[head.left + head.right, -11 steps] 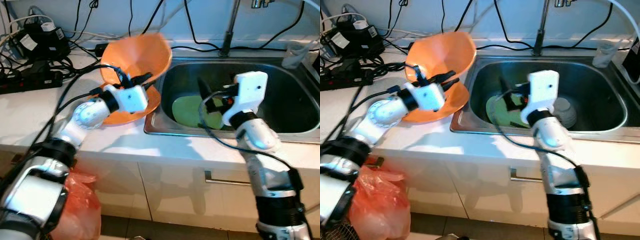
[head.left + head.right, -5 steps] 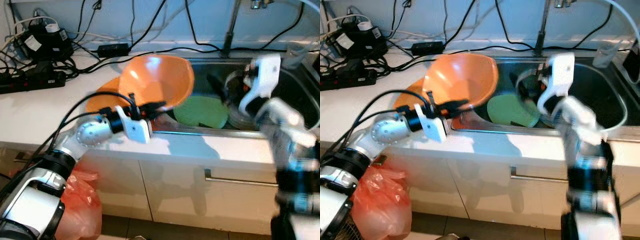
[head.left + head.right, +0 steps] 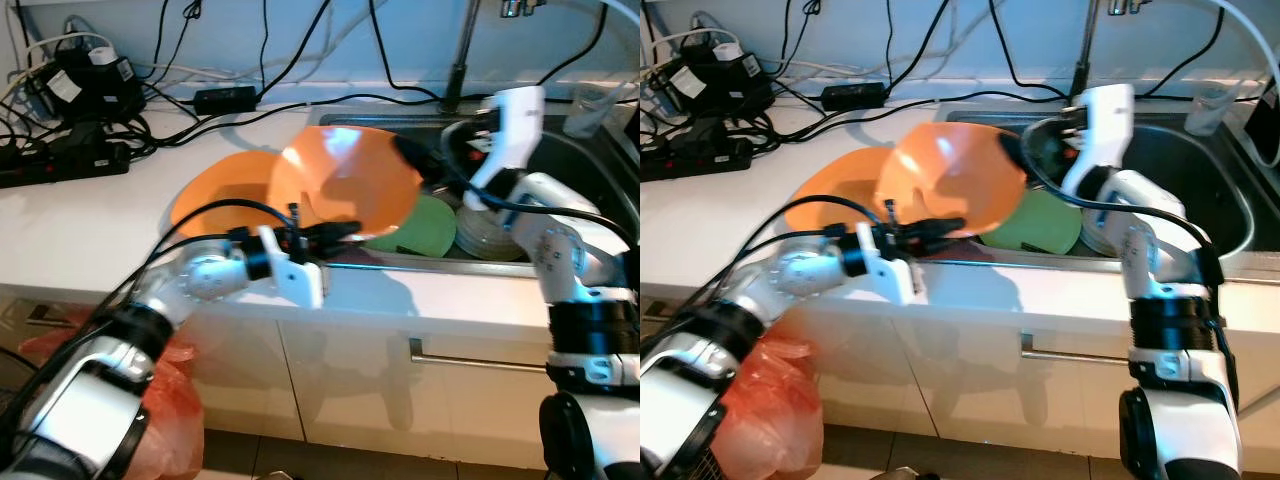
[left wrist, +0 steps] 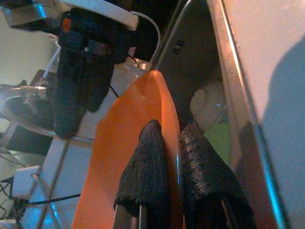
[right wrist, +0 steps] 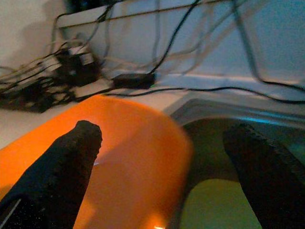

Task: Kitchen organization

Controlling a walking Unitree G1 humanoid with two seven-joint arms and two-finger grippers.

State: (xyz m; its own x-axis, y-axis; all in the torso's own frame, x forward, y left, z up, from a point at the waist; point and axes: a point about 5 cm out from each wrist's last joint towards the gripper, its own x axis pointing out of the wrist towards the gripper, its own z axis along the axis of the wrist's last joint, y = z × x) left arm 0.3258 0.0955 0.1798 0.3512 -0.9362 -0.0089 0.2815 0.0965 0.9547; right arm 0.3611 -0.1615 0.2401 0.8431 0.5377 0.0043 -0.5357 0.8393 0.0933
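The red plastic bag (image 3: 165, 400) is sitting at the lower left of the head view, partly cut off by the left arm. Above it, the left gripper (image 3: 335, 232) is clamping its fingers (image 4: 147, 167) on the rim of the orange bowl (image 3: 345, 185), one finger on each face of the wall. The bowl, smooth and glossy, is tilting on edge at frame centre over the near left corner of the sink (image 3: 590, 150), hiding part of the orange plate (image 3: 215, 200) on the counter (image 3: 90, 215) and part of the green plate (image 3: 415, 222) in the basin. Grey dishes (image 3: 490, 230) are lying beside the green plate, half covered by the right arm. The right gripper (image 5: 167, 143) is hovering with fingers spread apart just to the right of the bowl. Cables (image 3: 110, 100) are crowding the upper left.
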